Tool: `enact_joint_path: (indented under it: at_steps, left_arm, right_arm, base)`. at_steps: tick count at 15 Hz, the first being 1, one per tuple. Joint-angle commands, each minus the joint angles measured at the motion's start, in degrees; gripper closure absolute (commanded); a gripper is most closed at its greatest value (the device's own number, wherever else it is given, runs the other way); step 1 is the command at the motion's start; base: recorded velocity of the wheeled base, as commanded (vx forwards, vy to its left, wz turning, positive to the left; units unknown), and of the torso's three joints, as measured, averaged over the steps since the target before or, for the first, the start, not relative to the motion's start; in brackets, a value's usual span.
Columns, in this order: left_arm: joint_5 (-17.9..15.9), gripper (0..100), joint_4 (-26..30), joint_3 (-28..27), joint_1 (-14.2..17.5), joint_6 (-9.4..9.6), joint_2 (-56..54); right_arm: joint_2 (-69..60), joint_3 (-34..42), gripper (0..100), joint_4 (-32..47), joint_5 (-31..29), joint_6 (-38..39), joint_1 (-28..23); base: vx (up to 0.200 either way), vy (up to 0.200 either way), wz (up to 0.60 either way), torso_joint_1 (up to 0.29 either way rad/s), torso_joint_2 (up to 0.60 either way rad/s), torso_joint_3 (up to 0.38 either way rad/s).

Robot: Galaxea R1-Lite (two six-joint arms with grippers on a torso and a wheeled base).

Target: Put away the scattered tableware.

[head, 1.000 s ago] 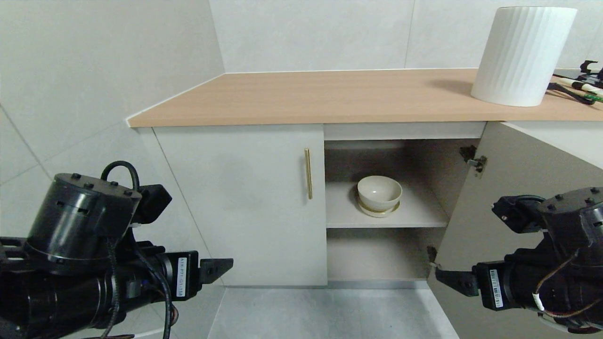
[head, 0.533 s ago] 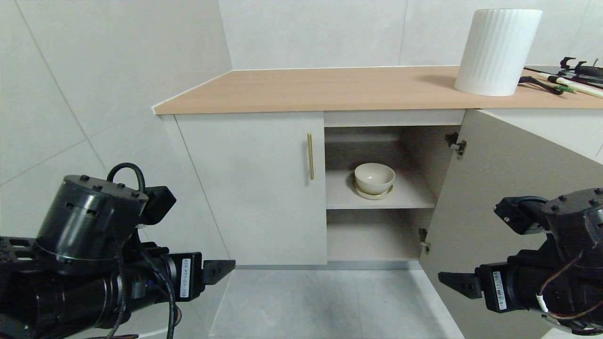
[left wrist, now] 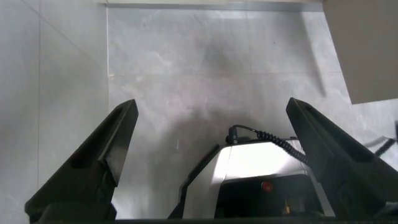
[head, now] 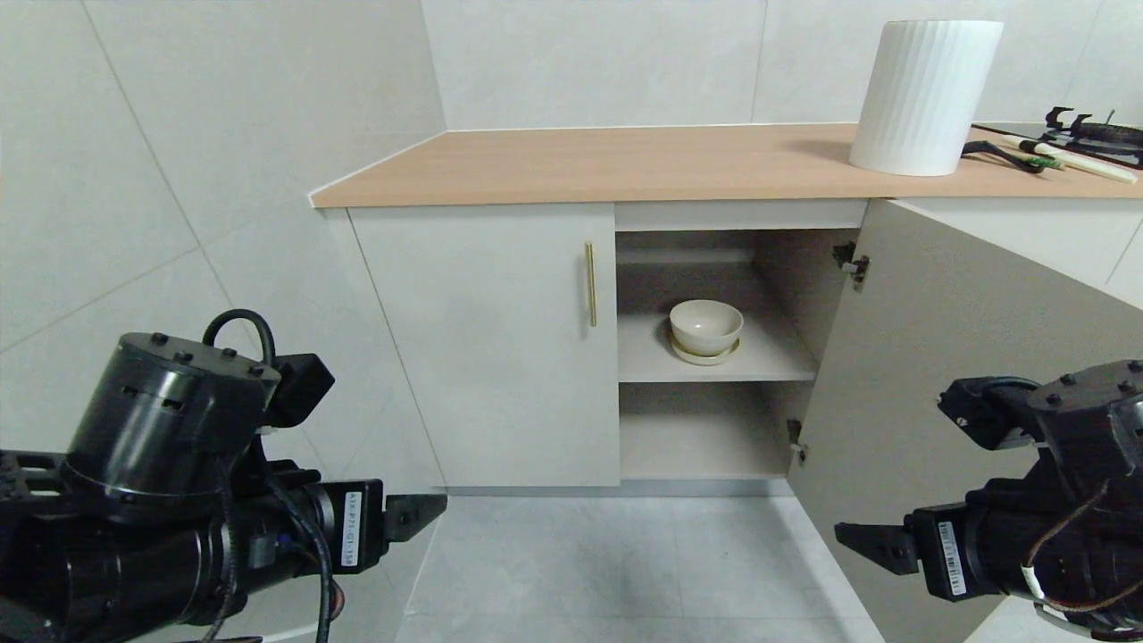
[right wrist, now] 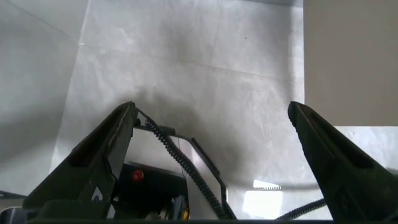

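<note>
Nearest, the left gripper [left wrist: 211, 109] and right gripper [right wrist: 211, 109] hang low over the tiled floor [head: 625, 563], each with its jaws spread wide and nothing between them. The right one sits just in front of the open cabinet door [head: 902, 357]. Inside, on the upper shelf [head: 768, 357], a cream bowl [head: 705, 323] stands upright on a plate [head: 704, 359], well back from the edge. Farther off, a ribbed white vessel [head: 920, 98] stands on the worktop [head: 625, 165].

The tableware looks stowed, so closing that door seems the step in hand. The right arm should get round to the door's outer face and push near its free edge, slowly, with the left arm kept clear of its swing.
</note>
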Motion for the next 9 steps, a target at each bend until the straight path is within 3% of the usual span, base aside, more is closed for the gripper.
enact_joint_path:
  at_steps: [1, 5, 9]
  left_arm:
    - [0.0, 0, 0.0, -0.2, 0.0, 0.00, -0.2]
    - [0.9, 0, 0.0, -0.3, 0.0, -0.09, -0.2]
    - [1.3, 0, 0.0, -0.2, 0.0, 0.00, -0.2]
  right_arm:
    - [-0.5, 0.0, 0, 0.6, -0.3, -0.5, 0.0]
    - [-0.9, -0.2, 0, 1.3, -0.7, -0.7, 0.0]
    - [-0.9, -1.6, 0, 5.2, -1.5, -0.7, -0.3]
  base:
    - [0.000, 0.000, 0.00, 0.000, 0.00, 0.000]
    - [0.000, 0.000, 0.00, 0.000, 0.00, 0.000]
    - [0.000, -0.200, 0.00, -0.001, 0.00, 0.000]
